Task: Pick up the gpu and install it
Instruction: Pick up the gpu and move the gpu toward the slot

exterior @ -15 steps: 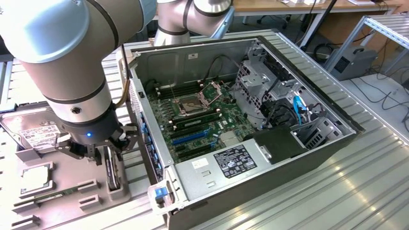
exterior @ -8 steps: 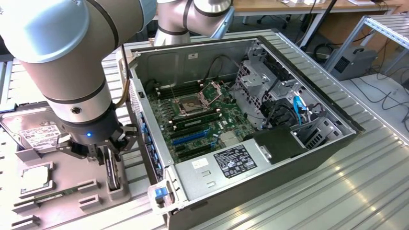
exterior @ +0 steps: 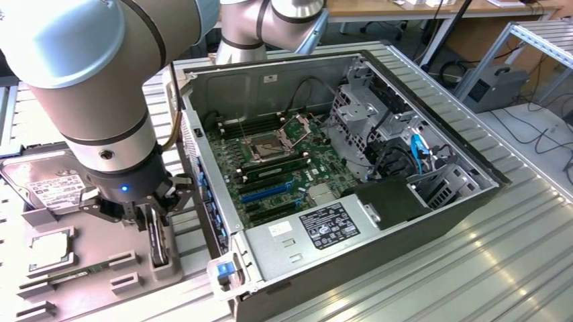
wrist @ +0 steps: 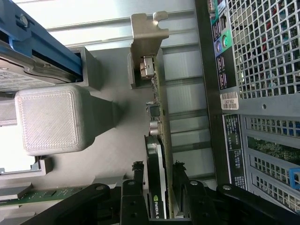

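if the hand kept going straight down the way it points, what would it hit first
The slim black graphics card with a silver bracket, standing on edge directly under the hand. It looks very near already, though exact depth is unclear.

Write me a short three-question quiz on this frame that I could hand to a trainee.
1. True or false: the gpu is already seated on the motherboard.
2. Which part does the open gripper have its fingers on either side of? A) hard drive B) gpu C) memory stick
3. In the exterior view, on which side of the computer case does the grey parts tray lie?
Key: 1 false, the gpu stands on edge in the parts tray; 2 B; 3 the exterior view's left.
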Motion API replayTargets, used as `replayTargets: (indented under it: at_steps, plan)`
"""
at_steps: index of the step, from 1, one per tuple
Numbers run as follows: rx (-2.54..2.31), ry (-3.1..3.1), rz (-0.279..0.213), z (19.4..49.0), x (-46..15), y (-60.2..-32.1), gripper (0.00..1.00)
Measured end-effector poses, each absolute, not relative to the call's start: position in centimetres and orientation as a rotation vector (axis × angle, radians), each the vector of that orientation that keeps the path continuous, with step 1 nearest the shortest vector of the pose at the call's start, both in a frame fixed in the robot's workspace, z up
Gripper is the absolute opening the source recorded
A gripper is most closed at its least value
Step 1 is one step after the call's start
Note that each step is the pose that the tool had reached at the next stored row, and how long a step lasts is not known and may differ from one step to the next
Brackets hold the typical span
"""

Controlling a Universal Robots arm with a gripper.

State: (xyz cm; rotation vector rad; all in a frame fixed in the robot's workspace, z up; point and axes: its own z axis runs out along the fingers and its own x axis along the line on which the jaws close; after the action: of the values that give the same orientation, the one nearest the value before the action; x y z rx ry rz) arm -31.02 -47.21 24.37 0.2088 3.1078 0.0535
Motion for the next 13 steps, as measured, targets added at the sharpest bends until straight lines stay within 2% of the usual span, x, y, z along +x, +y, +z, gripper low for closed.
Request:
replayTargets:
  at_steps: [5,6,8,13]
  plan:
    - [0.209,3.108,0.054,24.37,-31.08,-47.20,0.38]
    - [0.209,3.108,0.053,24.37,-31.08,-47.21,0.37]
    - [0.209,3.108,0.053,24.37,-31.08,-47.21,0.27]
    - [0.209,3.108,0.053,24.37,-31.08,-47.21,0.27]
